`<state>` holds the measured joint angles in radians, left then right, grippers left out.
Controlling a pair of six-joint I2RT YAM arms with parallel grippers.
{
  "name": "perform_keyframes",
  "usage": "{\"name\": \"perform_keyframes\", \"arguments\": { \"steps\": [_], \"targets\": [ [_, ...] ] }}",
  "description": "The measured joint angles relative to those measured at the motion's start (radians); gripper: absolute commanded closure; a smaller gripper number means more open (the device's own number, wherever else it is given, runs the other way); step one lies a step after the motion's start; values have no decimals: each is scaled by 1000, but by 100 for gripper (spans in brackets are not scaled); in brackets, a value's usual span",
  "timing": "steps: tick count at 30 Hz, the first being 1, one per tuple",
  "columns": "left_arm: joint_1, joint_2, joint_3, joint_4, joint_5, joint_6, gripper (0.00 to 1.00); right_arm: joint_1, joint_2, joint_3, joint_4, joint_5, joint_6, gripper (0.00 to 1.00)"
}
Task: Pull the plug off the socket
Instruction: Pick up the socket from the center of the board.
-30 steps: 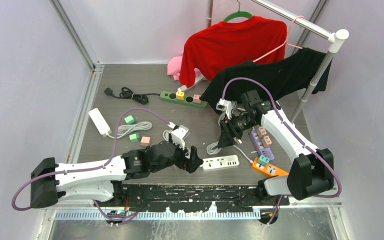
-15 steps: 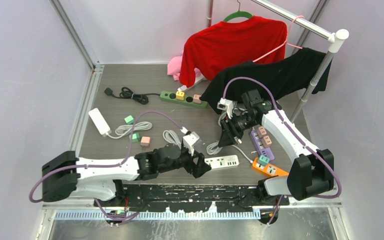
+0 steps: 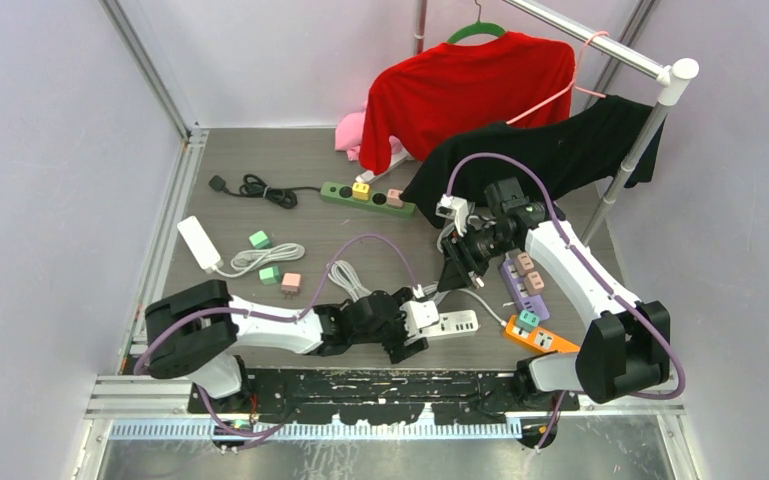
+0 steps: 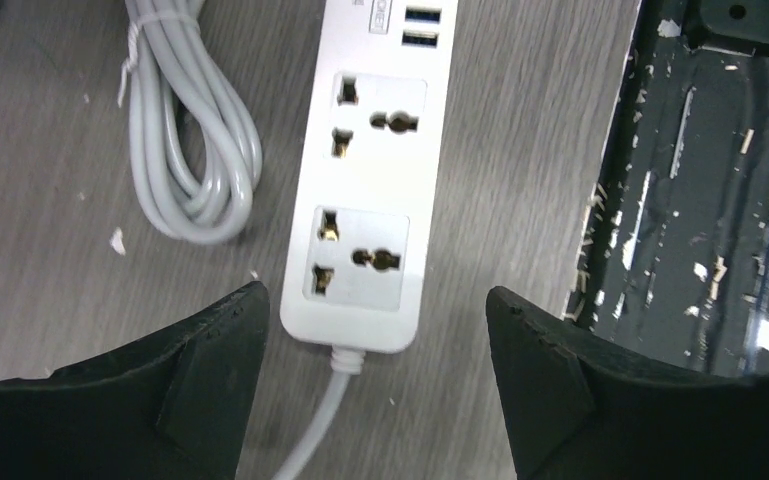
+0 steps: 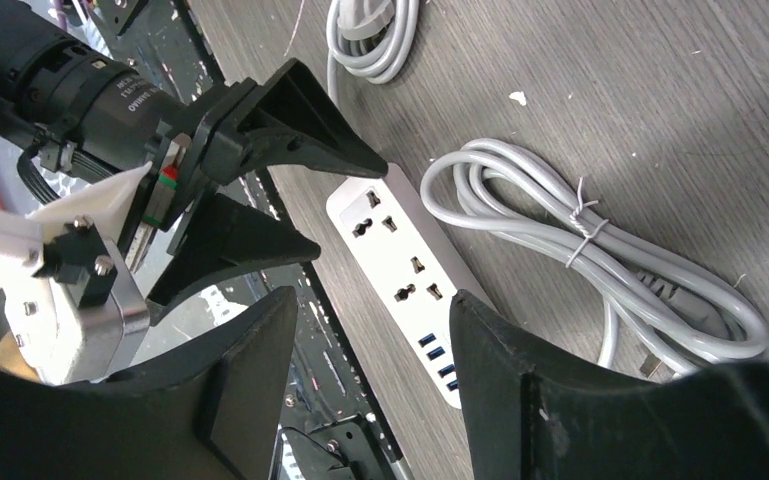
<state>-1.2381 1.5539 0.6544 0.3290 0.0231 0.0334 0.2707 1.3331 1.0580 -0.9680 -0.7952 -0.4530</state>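
A white power strip (image 3: 452,323) lies near the table's front edge. Its two universal sockets (image 4: 365,190) show no plug in them. My left gripper (image 3: 412,335) hangs just over its cord end, open, one finger on each side of the strip (image 4: 375,300) and apart from it. Further back and higher, my right gripper (image 3: 455,280) is open and holds nothing; its view looks down on the strip (image 5: 400,270) and the left gripper (image 5: 350,205). Plugs sit in other strips: a teal plug (image 3: 528,319) in an orange strip (image 3: 545,340) and pink ones in a purple strip (image 3: 526,275).
A green strip (image 3: 367,199) with a yellow and a pink plug lies at the back. Grey coiled cord (image 4: 195,140) lies beside the white strip. Loose adapters (image 3: 270,274), another white strip (image 3: 198,242) and a black cord (image 3: 255,187) are at the left. Shirts hang on a rack (image 3: 620,180).
My left arm has swung right and stretched out, bringing its gripper over the white strip's cord end, with the jaws slightly narrower. The right gripper has hardly moved.
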Motion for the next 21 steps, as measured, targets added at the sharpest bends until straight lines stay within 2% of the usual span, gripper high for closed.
{"name": "perform_keyframes", "arguments": {
  "steps": [4, 12, 15, 16, 17, 18, 21],
  "targets": [
    [0, 42, 6, 38, 5, 56, 23, 0, 0, 0, 3, 2, 4, 37],
    [1, 122, 24, 78, 3, 61, 38, 0, 0, 0, 3, 5, 7, 37],
    [1, 127, 30, 79, -4, 59, 57, 0, 0, 0, 3, 5, 7, 37],
    [2, 127, 30, 79, -4, 56, 68, 0, 0, 0, 3, 5, 7, 37],
    [1, 127, 30, 79, -5, 57, 87, 0, 0, 0, 3, 5, 7, 37],
    [1, 127, 30, 81, -7, 58, 97, 0, 0, 0, 3, 5, 7, 37],
    [1, 125, 30, 82, -25, 53, 100, 0, 0, 0, 3, 5, 7, 37]
  ]
}}
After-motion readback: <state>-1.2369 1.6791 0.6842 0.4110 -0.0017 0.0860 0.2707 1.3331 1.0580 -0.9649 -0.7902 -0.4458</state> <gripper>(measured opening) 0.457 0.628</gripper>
